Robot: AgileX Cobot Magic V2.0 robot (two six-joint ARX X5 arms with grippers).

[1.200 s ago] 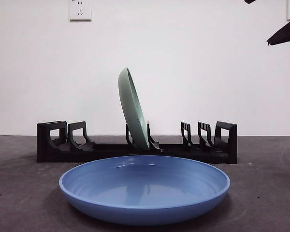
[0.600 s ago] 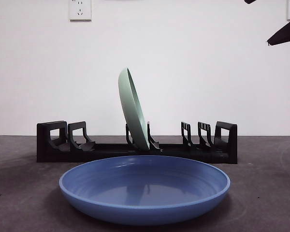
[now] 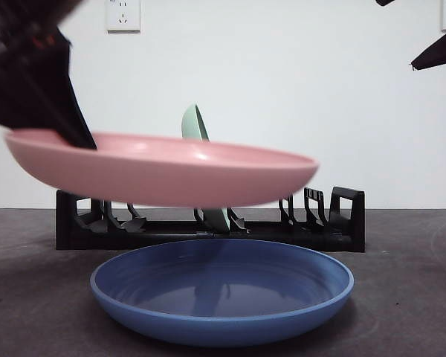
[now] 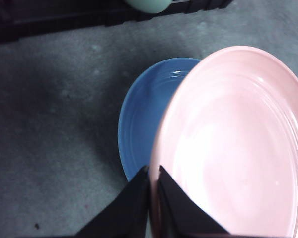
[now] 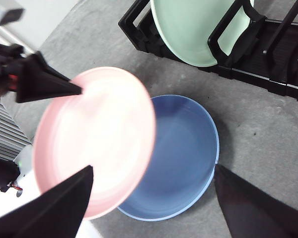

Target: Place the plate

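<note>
From the front, my left gripper (image 3: pixel 67 123) comes in dark from high on one side, its jaws pinched on the rim of the pink plate (image 3: pixel 163 175), which hangs nearly flat in the air above the blue plate (image 3: pixel 223 294) lying on the table (image 3: pixel 401 297). Behind both stands the black rack (image 3: pixel 342 219) with the green plate (image 3: pixel 195 123) propped on edge in a middle slot. The pink plate's face looks upward, its broad span running side to side across this view, a little tilted. In my left wrist view my two jaws close together on the pink plate's (image 4: pixel 238 148) near edge, one above and one below the rim, and the plate stretches away from them, covering part of the blue plate (image 4: pixel 141 119) beneath. In the right wrist view my right gripper (image 5: pixel 154 198) waits high up with its jaws spread wide, holding nothing; below it the pink plate (image 5: pixel 97 141) overlaps the blue plate (image 5: pixel 181 158), with my left gripper (image 5: pixel 69 90) at its rim, and the rack (image 5: pixel 268 74) lies beyond. I judge I am in the carrying step: the plate is lifted and not yet set down. If it is meant for the rack, I would next need to turn it up on edge and line it with a free slot; I cannot tell which slot.
</note>
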